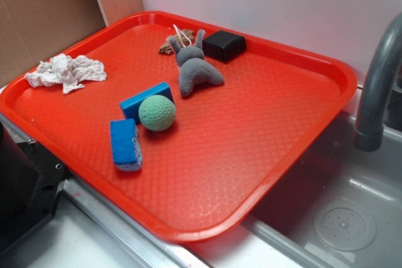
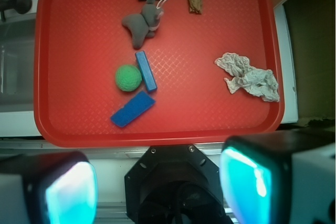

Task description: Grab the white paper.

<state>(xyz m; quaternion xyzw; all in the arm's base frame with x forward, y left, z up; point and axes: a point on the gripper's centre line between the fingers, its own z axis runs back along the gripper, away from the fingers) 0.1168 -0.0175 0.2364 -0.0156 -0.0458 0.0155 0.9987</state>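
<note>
- Far left of the exterior view: the white paper point(image 1: 66, 71), crumpled and ragged, lying on the red tray point(image 1: 251, 155) against its left rim, one end lapping over the raised edge.
- Right of the paper, near the tray's middle: a blue sponge point(image 1: 125, 144) lying flat toward the front rim, pale along its lower edge.
- Just behind that: a blue block point(image 1: 146, 100) touching the green ball point(image 1: 157, 113), the ball dimpled like a golf ball.
- Further back toward the tray's rear rim: a grey plush toy point(image 1: 194, 67) with a white loop of string at its head, and a small brown piece point(image 1: 169, 46) beside it.
- Right of the plush, close to the rear rim: a black block point(image 1: 223, 46).
- Beyond the tray's right rim: a grey faucet point(image 1: 377, 86) arching over a metal sink point(image 1: 342, 218).
- Wrist view: gripper point(image 2: 157, 187) hanging apart from the tray's near rim, both fingers spread wide to either side of the frame, nothing between them; paper at the tray's right edge, well apart from the fingers.
- No brand, label or legible writing on any item.
</note>
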